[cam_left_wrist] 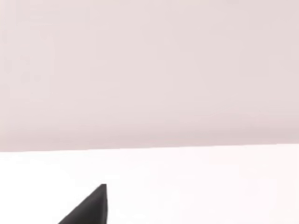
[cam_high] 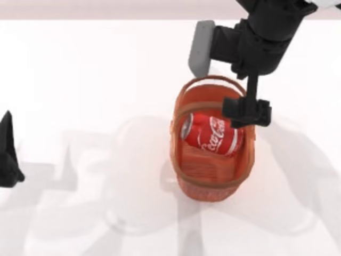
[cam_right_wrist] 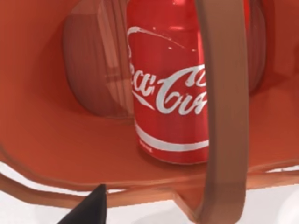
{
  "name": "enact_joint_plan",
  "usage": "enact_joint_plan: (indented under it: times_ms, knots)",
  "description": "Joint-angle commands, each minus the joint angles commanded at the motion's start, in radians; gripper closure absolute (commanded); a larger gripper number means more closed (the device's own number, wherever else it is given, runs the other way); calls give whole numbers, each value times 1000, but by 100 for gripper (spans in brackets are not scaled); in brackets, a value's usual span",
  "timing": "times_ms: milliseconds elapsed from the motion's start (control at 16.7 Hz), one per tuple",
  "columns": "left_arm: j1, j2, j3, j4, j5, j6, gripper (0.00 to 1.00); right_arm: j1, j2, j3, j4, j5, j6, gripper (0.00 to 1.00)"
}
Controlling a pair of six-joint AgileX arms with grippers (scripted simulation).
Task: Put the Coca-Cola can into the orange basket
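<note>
The red Coca-Cola can [cam_high: 213,136] lies on its side inside the orange basket [cam_high: 210,188], under the arched brown handle [cam_high: 205,106]. My right gripper [cam_high: 246,113] hovers open above the basket's right rim, beside the handle, and holds nothing. In the right wrist view the can [cam_right_wrist: 168,93] rests on the basket's floor behind the handle [cam_right_wrist: 224,116], and one dark fingertip [cam_right_wrist: 93,207] shows outside the rim. My left gripper [cam_high: 8,154] is parked, open and empty, at the table's left edge; one of its fingertips [cam_left_wrist: 93,207] shows over bare table.
The right arm's black body and grey link [cam_high: 201,47] reach over the table behind the basket. White table [cam_high: 96,106] lies between the basket and the left gripper.
</note>
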Motion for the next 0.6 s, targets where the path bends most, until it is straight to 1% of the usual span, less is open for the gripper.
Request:
enact_joint_plan:
  times_ms: [180, 300, 360, 600]
  knots:
    - [18, -157, -97, -70, -94, 21, 0, 41, 127, 146, -88, 0, -58, 0]
    - [24, -209, -132, -94, -129, 30, 0, 55, 165, 194, -116, 1, -78, 0]
    - [25, -220, -140, -99, -136, 32, 0, 58, 172, 203, -121, 2, -82, 0]
    - [25, -220, -140, -99, -136, 32, 0, 58, 172, 203, -121, 2, -82, 0]
